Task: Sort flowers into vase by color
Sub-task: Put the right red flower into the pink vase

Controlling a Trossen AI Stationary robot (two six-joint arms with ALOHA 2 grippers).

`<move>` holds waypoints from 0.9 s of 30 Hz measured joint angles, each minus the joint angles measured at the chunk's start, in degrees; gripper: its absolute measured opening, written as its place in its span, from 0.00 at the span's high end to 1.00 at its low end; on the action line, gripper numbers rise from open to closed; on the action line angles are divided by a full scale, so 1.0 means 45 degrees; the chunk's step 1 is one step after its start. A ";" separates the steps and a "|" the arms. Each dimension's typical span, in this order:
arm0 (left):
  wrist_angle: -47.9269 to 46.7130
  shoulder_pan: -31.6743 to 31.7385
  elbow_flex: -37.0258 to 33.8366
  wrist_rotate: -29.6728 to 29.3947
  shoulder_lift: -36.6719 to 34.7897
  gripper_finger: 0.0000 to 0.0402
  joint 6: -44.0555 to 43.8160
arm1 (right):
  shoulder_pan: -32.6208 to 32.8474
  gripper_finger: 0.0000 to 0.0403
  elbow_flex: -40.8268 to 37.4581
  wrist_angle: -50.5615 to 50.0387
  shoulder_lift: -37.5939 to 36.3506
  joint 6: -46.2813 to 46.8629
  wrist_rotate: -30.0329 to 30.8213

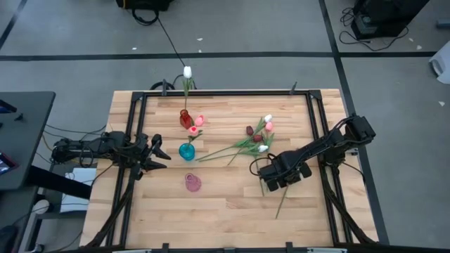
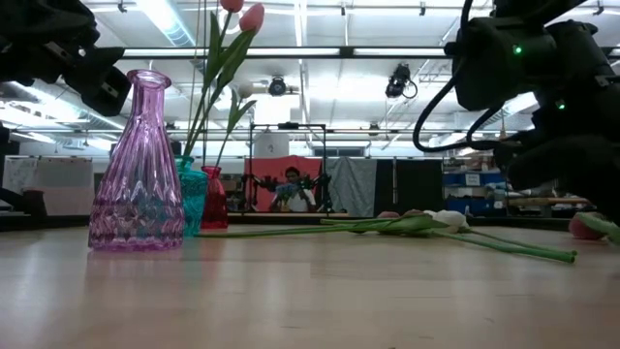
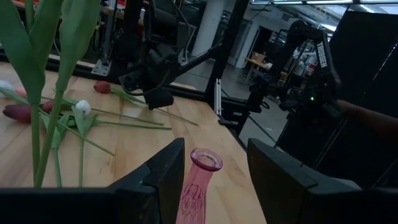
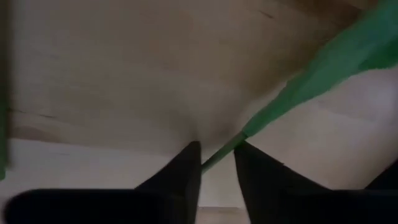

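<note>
Several tulips lie in a loose pile (image 1: pixel 254 140) on the wooden table, white, pink and dark red heads toward its far side, also visible in the low view (image 2: pixel 426 223). My right gripper (image 1: pixel 269 181) is low over the pile's near end, closing on one green stem (image 4: pixel 249 127). The red vase (image 1: pixel 185 118), teal vase (image 1: pixel 186 151) and pink vase (image 1: pixel 193 183) stand in a row; tulips with pink heads (image 1: pixel 197 125) and a white one (image 1: pixel 187 72) stand in the far two. My left gripper (image 1: pixel 163 153) hovers open left of the teal vase, the pink vase (image 3: pixel 200 180) ahead of its fingers. My right gripper has a thin green stem (image 4: pixel 225 148) between its two fingertips, coming from above and pointing down at the table. The fingers lie across the stem. The stem runs on into a broad leaf (image 4: pixel 348 50) just above the wood; its free end (image 1: pixel 280 207) lies on the table.
Black frame rails (image 1: pixel 225 93) run along the table's far, left and right sides. Bare wood (image 1: pixel 225 218) stretches along the near edge. A person shows in the room far beyond the table in the low view (image 2: pixel 293 189).
</note>
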 joint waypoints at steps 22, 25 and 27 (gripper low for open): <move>0.0715 -0.0005 -0.0005 0.0758 0.0000 0.55 0.0324 | 0.0123 0.99 0.0628 0.0485 -0.1337 -0.3503 0.4673; 0.0664 -0.0004 -0.0005 0.0615 0.0000 0.55 0.0325 | 0.0070 0.99 0.0674 0.0598 -0.1694 -0.3725 0.5371; 0.0606 -0.0005 -0.0005 0.0523 0.0000 0.55 0.0325 | 0.0038 1.00 0.0674 0.0512 -0.1848 -0.3740 0.5597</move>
